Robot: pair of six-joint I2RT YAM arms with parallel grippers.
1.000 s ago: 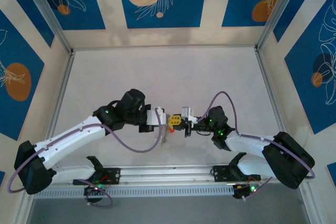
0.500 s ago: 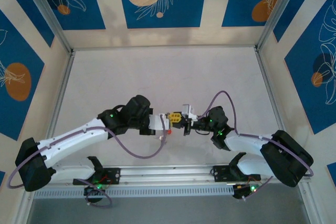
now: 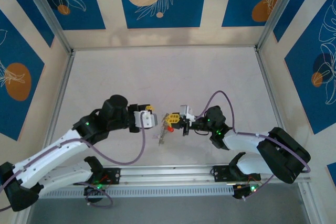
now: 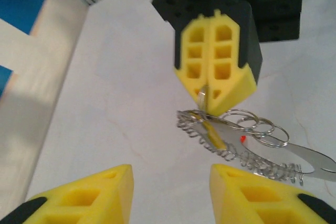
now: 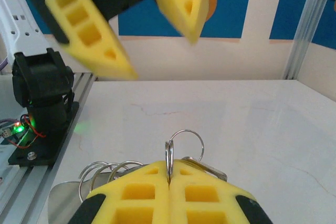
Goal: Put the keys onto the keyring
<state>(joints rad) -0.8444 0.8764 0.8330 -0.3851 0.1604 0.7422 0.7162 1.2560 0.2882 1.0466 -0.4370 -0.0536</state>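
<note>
The keyring [image 5: 185, 131], one thin round loop of grey wire, stands upright at the lower middle of the right wrist view. Its lower edge is pinched in the seam of the right gripper [image 5: 169, 176], whose two yellow honeycomb-patterned fingers are pressed flat together on it.

The keys [image 4: 233, 146] hang from it in a single tangled bunch at centre right of the left wrist view, just below the tip of that clamped claw. How many keys there are cannot be made out. In the bunch are:

- at least three small shiny wire loops [image 4: 254, 125] that overlap
- one spring-like coil [image 4: 262, 167] that runs down to the right
- one flat, smooth metal blade [image 4: 312, 158] that points to the right edge
- one red spot
- one yellow sliver

In the top view the bunch sits just below centre, between the two claws.

The left gripper [image 4: 170, 182] is at the bottom of its own view. Its two yellow wedge-shaped fingers stand well apart, hold nothing and are clear of the bunch. Beneath everything lies the pale, matt table [image 4: 121, 103], which is faintly scuffed.
</note>
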